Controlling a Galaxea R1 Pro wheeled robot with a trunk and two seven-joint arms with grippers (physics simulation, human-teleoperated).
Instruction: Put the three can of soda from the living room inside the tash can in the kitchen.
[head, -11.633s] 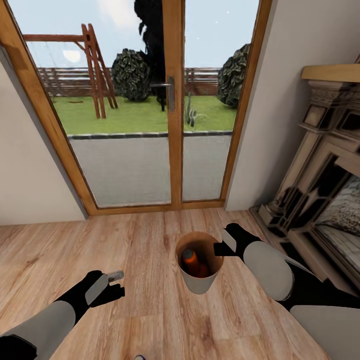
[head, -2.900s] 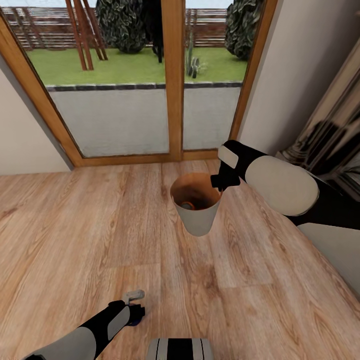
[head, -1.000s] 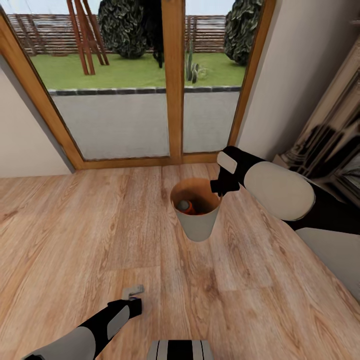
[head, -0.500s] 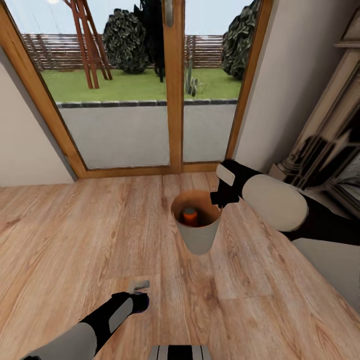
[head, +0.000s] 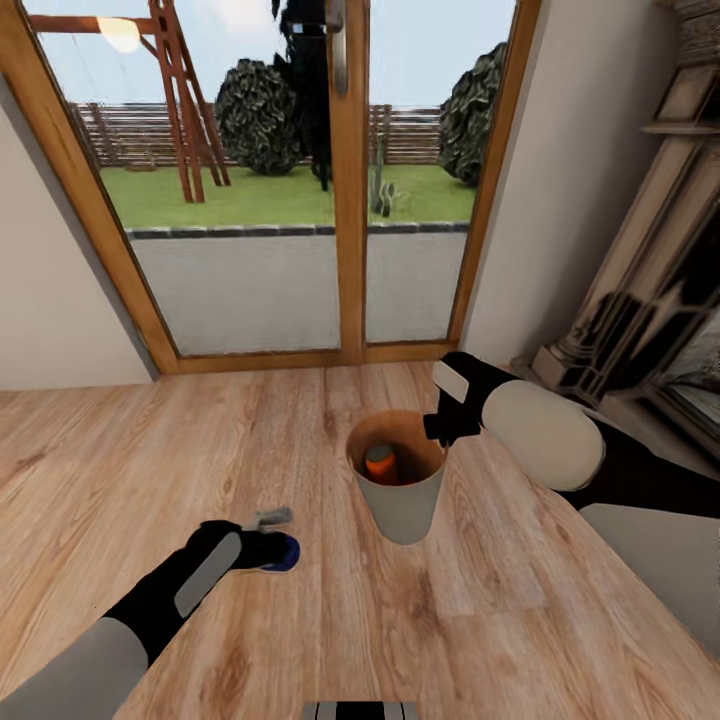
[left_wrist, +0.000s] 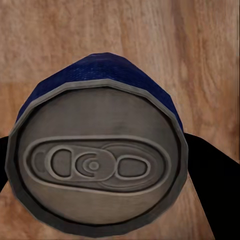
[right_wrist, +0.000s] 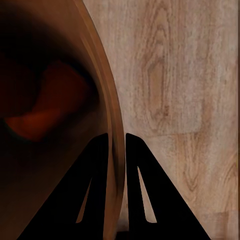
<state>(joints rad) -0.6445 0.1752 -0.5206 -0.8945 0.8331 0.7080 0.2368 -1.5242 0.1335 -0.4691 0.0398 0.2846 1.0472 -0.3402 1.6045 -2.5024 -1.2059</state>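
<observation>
The tash can (head: 402, 510), pale grey outside and orange-brown inside, hangs by its rim from my right gripper (head: 440, 428). In the right wrist view that gripper (right_wrist: 116, 142) is shut on the bin's wall (right_wrist: 100, 100), one finger inside and one outside. An orange can of soda (head: 380, 463) stands inside the bin and shows as an orange blur (right_wrist: 47, 105) at the wrist. Left of the bin and lower, my left gripper (head: 276, 536) is shut on a dark blue can of soda (head: 284, 553). Its grey top (left_wrist: 97, 165) faces the left wrist camera.
Wood-framed glass doors (head: 350, 200) stand straight ahead over a light plank floor (head: 150, 450). A stone fireplace surround (head: 640, 300) runs along the right. A plain wall (head: 50, 300) closes the left.
The head camera has tilted up, showing more of the doors. My left arm has come forward and up with the blue can, closer to the bin. The right gripper keeps its hold on the rim.
</observation>
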